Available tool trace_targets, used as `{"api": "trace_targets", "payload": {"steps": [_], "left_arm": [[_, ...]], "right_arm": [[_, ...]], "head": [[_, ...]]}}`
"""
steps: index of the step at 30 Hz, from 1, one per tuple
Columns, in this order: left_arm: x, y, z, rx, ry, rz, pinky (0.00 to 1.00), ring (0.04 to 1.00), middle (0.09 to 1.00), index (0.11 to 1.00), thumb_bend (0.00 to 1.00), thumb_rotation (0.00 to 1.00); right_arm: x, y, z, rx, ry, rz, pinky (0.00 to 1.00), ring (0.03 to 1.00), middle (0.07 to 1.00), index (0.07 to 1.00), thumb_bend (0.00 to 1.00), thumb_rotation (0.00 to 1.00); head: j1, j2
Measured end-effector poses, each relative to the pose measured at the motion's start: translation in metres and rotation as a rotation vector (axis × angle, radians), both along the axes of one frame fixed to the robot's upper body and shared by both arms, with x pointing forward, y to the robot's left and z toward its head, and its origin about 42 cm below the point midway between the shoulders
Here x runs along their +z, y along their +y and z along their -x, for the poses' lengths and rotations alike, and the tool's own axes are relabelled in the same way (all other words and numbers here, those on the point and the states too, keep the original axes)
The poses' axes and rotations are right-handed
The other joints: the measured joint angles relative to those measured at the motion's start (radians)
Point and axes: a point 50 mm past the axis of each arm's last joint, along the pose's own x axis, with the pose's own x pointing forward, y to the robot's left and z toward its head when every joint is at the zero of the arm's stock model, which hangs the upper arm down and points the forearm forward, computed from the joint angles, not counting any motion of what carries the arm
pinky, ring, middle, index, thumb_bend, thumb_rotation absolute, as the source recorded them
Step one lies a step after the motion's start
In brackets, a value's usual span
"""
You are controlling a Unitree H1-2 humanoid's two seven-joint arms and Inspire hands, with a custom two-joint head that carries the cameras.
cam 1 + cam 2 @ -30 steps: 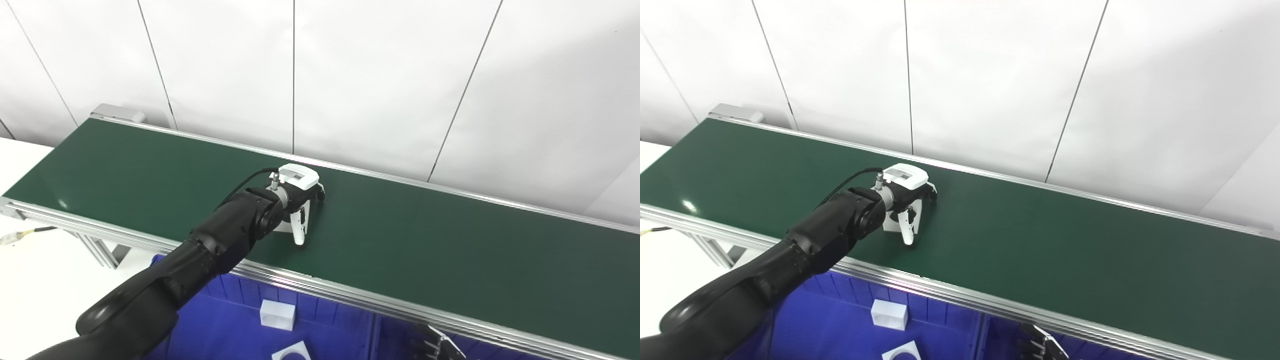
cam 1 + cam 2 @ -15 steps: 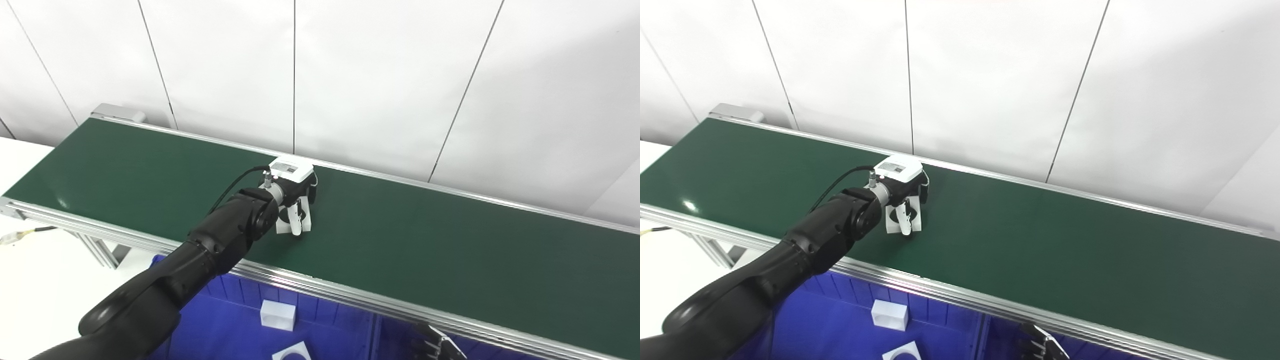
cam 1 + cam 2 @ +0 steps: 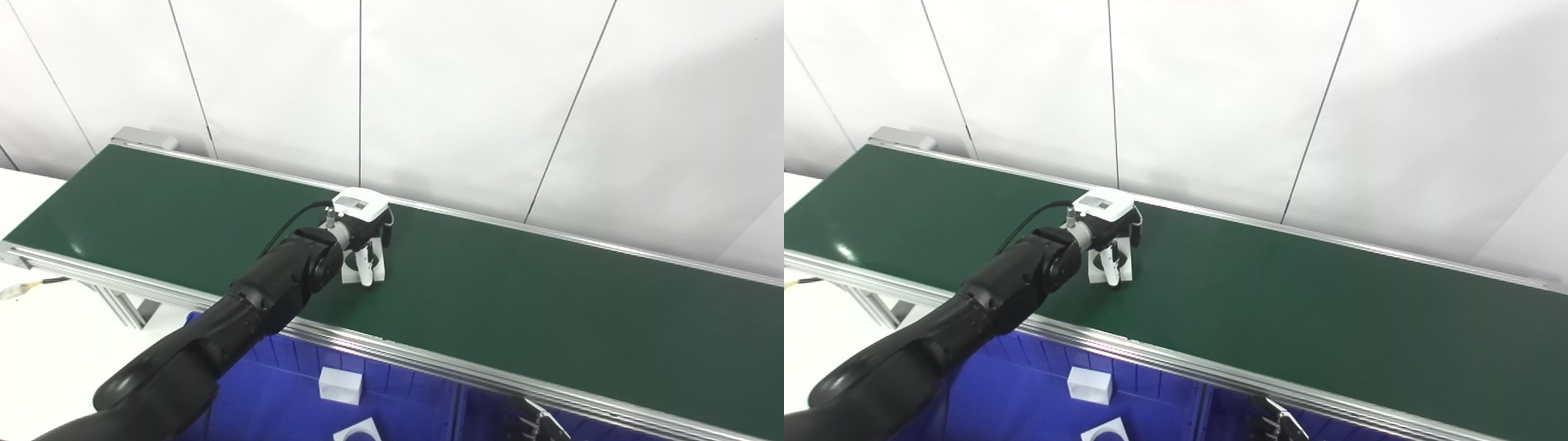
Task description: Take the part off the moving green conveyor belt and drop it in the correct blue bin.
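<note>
- While the left hand (image 3: 362,245) reaches out over the green conveyor belt (image 3: 551,306), the white part (image 3: 361,269) sits directly beneath it, under the palm and between the fingers, so the hand has no sideways travel left to make.
- A white finger (image 3: 366,269) runs down the near face of the part to the belt, and darker fingers come down on its far side; they look to bracket the part closely, but I cannot tell from either eye view whether they actually press on it or carry any of its weight.
- By my reading the part rests on the belt, a blocky white piece with a dark round hole facing the camera; its long axis cannot be judged because the hand covers much of it.
- Only the tips of the right hand (image 3: 1274,425) show, below the near rail of the belt and well apart from the part; whether its fingers are spread or curled I cannot tell. The left hand is plainly the nearer one.
- Toward the robot from the left hand, below the near rail, lies the blue bin (image 3: 275,398), already holding a white block (image 3: 340,384) and another white piece (image 3: 361,430).
- As a judgement, the coming move turns on closing straight down and lifting, then drawing the part back toward the robot over the near rail.
</note>
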Motion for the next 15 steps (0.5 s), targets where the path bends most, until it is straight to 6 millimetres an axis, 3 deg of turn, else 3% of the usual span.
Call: {"api": "trace_targets", "payload": {"steps": [5,10,15], "left_arm": [[0.030,-0.008,0.016,-0.042,-0.030,0.034,0.35,0.411,0.509,0.508,0.50,0.00],[0.066,-0.008,0.044,-0.074,-0.072,0.102,0.31,0.377,0.474,0.538,0.50,0.00],[0.089,-0.004,0.073,-0.101,-0.102,0.144,0.27,0.361,0.459,0.543,0.50,0.00]], "right_arm": [[0.003,0.001,-0.001,0.005,-0.013,-0.002,0.68,0.764,0.863,0.775,0.98,0.28],[0.004,0.000,-0.001,0.007,-0.014,-0.001,0.68,0.769,0.864,0.775,0.97,0.27],[0.004,-0.002,-0.001,0.016,-0.013,0.001,0.68,0.767,0.862,0.774,0.97,0.27]], "head": [[0.005,0.008],[0.009,0.012],[0.017,0.020]]}}
